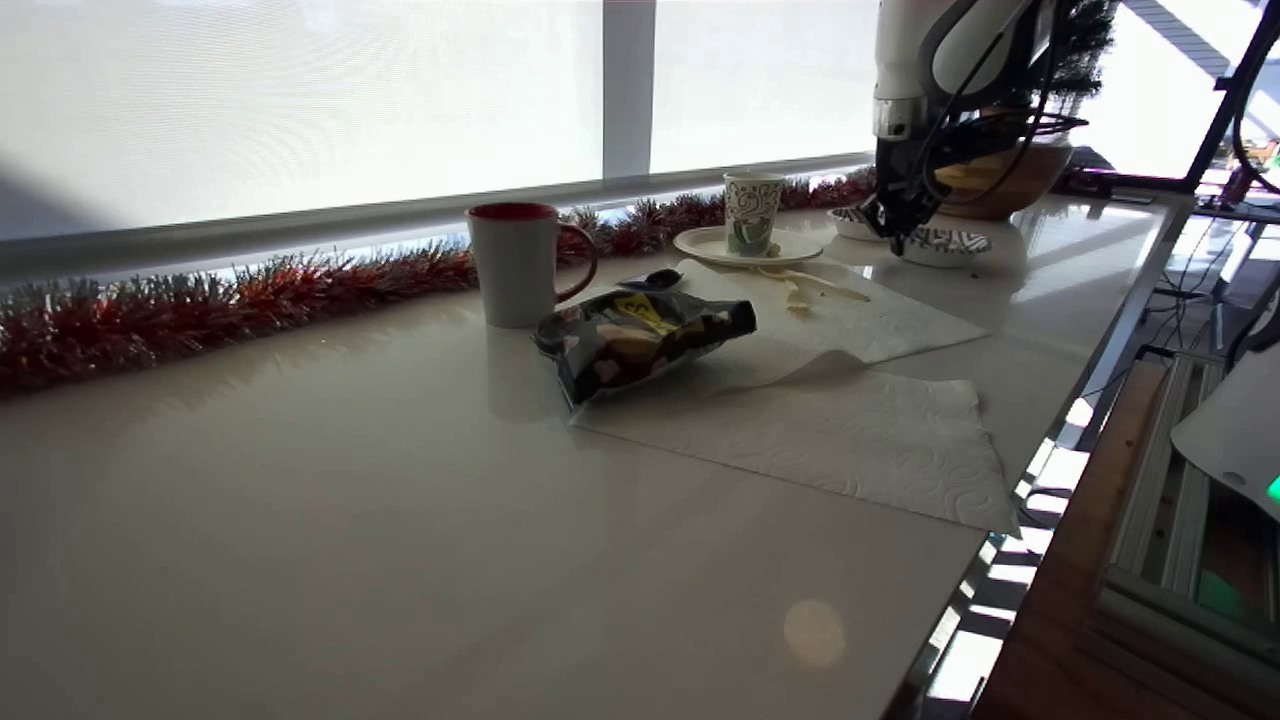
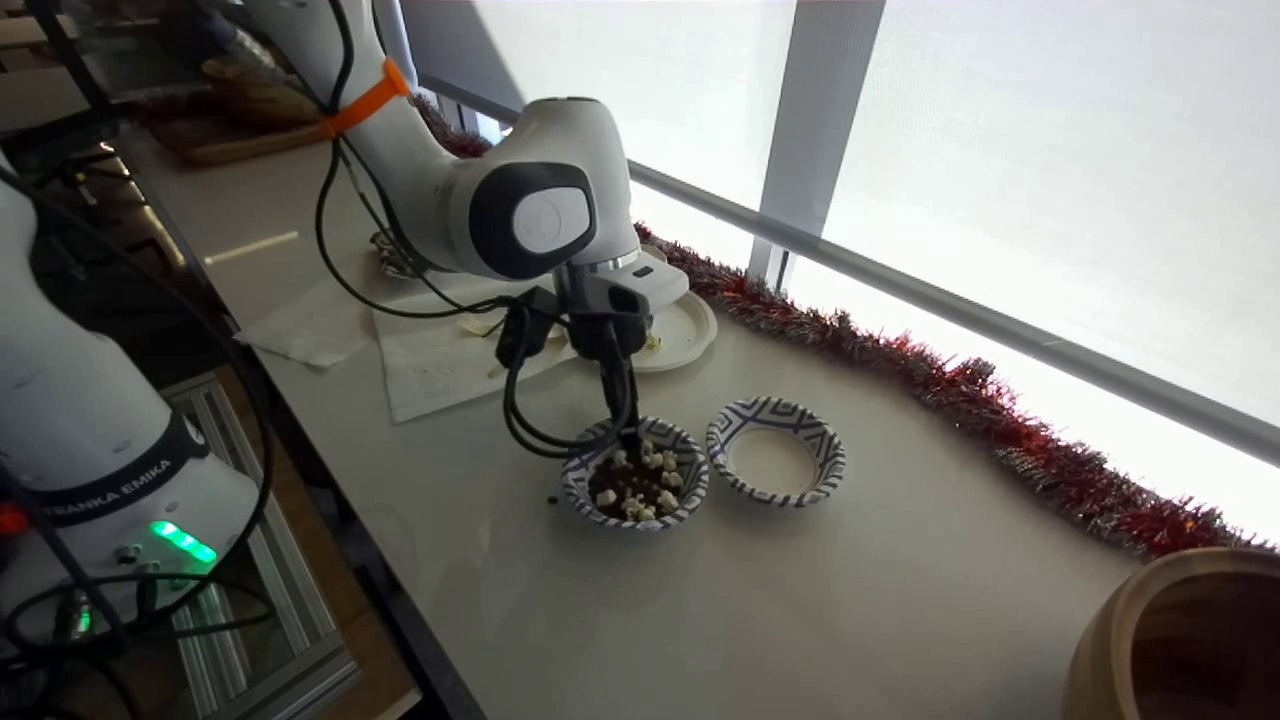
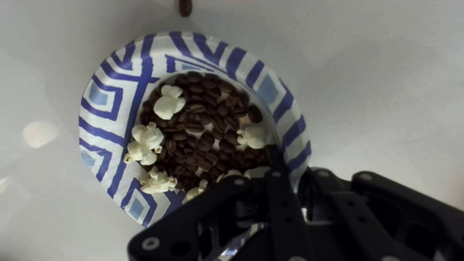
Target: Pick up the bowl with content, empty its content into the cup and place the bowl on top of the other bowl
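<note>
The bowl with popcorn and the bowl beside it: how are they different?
The popcorn bowl holds popcorn and dark beans; the other bowl shows its bare bottom. The gripper pinches the popcorn bowl's rim, not the other bowl's. The other bowl is nearer the tinsel than the popcorn bowl. Both share a blue-and-white geometric pattern.

Place: most likely a robotics lab; an office cannot be ruled out
Robot base: lettered FRANKA EMIKA, with green lights, near an aluminium-profile frame
Countertop: long, glossy, white, set along drawn window shades
Decoration: red-and-silver tinsel garland running below them
Tableware: red-rimmed mug and paper plate, hinting at shared space
</note>
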Robot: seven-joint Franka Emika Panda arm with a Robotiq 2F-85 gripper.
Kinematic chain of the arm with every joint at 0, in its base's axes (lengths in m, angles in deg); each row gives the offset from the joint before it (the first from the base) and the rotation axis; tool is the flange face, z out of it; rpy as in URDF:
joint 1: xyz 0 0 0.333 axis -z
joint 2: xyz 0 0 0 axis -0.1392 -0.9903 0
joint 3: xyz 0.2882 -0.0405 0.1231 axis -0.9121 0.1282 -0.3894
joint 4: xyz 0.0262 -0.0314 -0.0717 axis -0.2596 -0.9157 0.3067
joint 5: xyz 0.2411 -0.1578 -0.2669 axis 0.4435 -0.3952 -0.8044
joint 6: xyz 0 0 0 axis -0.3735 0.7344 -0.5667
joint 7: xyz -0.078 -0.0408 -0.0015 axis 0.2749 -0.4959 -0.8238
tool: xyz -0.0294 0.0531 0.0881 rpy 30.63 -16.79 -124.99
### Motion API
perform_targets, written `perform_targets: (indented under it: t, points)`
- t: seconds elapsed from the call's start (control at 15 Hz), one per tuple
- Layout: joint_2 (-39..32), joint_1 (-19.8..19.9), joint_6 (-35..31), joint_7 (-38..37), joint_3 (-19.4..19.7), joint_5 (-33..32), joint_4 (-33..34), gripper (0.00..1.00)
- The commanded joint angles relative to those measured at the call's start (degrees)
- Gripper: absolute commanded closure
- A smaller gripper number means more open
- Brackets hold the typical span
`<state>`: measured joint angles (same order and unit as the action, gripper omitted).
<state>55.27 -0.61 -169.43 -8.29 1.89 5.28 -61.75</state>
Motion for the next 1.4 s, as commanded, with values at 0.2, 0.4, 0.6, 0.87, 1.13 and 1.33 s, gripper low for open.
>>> perform_targets:
  t: [0.2,0.4,0.6,0.87,1.13,1.33]
  points:
    - [9.1,-0.89,4.1,-3.89,1.9,-10.61,-2.1,0.99]
    - [13.42,1.0,8.09,-0.53,-0.68,-11.36,-3.25,0.99]
    - [19.07,2.23,8.02,7.88,-3.45,-8.55,-5.6,0.99]
    - [25.93,2.44,7.98,21.08,-6.34,-0.61,-5.35,0.99]
    - [30.43,-4.97,12.45,37.96,-3.54,13.35,-3.15,0.99]
    - [30.41,-5.37,12.9,49.33,-6.6,26.37,-0.53,0.99]
